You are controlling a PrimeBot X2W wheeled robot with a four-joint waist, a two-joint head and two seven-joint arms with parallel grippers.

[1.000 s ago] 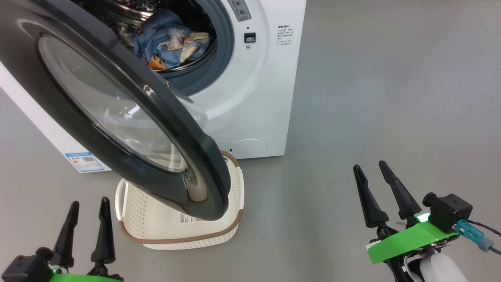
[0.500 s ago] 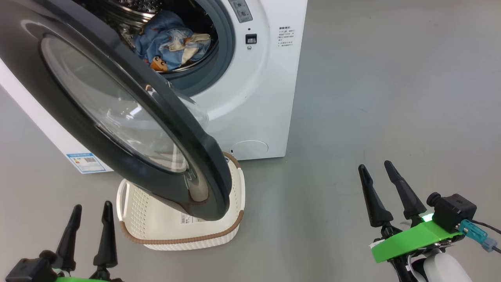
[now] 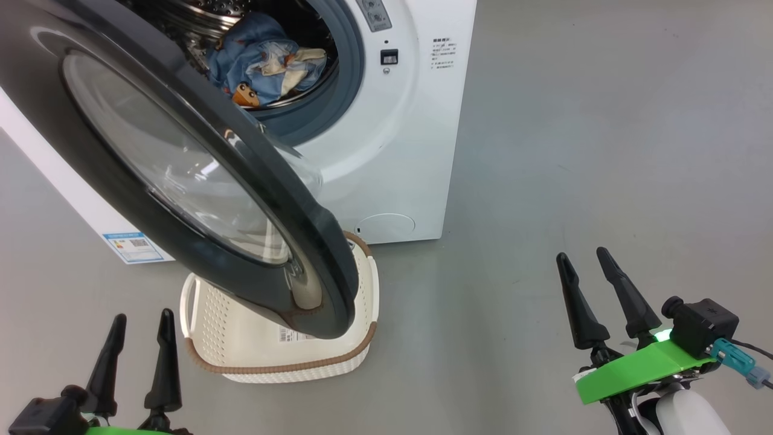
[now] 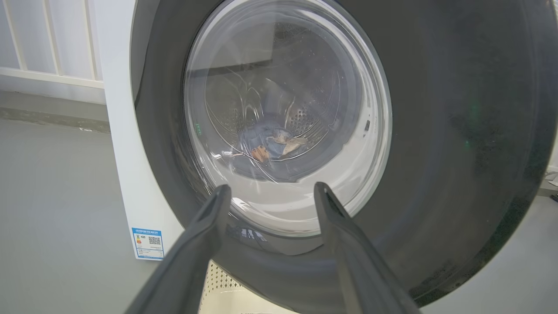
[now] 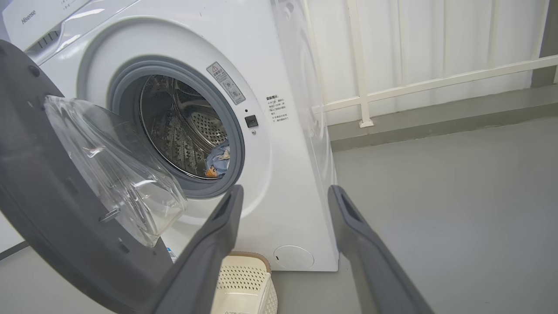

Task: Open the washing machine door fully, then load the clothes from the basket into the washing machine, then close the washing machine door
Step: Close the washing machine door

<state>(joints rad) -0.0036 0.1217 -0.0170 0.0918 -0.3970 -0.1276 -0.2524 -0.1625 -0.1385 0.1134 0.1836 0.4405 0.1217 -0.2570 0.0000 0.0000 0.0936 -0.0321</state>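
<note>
The washing machine (image 3: 398, 139) stands ahead with its big black door (image 3: 181, 175) swung out toward me, partly open. The blue printed clothes (image 3: 266, 60) lie inside the steel drum, also visible as clothes (image 5: 218, 159) in the right wrist view and through the door glass (image 4: 283, 126). The cream basket (image 3: 241, 344) sits on the floor under the door's edge and looks empty. My left gripper (image 3: 142, 323) is open, low at the left just short of the door's outer face. My right gripper (image 3: 583, 260) is open over bare floor, well to the right of the machine.
Grey floor (image 3: 604, 151) stretches to the right of the machine. A white railing and wall (image 5: 436, 78) run behind it. A blue energy sticker (image 3: 133, 246) marks the machine's left side panel. The basket (image 5: 244, 283) stands close against the machine's front.
The picture has shifted slightly, so the camera moved. The right gripper has shifted a little to the right in view. Door, clothes and basket stay as they were.
</note>
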